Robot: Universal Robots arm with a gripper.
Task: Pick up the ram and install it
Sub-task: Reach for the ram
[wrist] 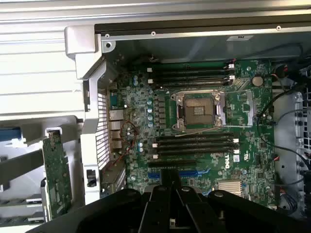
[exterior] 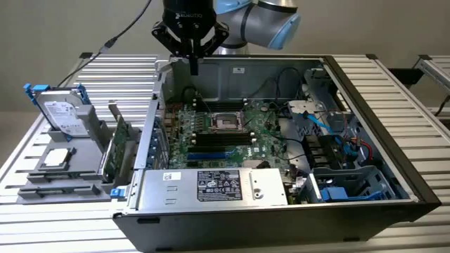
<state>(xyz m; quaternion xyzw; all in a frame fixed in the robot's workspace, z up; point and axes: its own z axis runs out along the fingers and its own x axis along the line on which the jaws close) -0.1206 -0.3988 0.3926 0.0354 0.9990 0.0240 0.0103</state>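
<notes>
My gripper (exterior: pixel 194 71) hangs above the motherboard in the open computer case (exterior: pixel 365 105), its fingers shut with nothing between them. In the wrist view the gripper (wrist: pixel 171 183) looks down on the green motherboard (wrist: pixel 243 102), with black memory slots (wrist: pixel 194 144) on both sides of the processor socket (wrist: pixel 198 110). Left of the case in the exterior view, a green circuit board (exterior: pixel 118 150) stands on edge in a grey rack (exterior: pixel 60 182). The same board (wrist: pixel 57 174) appears in the wrist view. I cannot tell whether it is the ram.
A hard drive (exterior: pixel 62 113) in a blue frame and a processor (exterior: pixel 56 158) sit on the grey rack. The power supply (exterior: pixel 211 185) fills the case's near end, with drive cages and cables (exterior: pixel 330 153) toward the exterior view's right. A slatted metal table (exterior: pixel 408 105) carries everything.
</notes>
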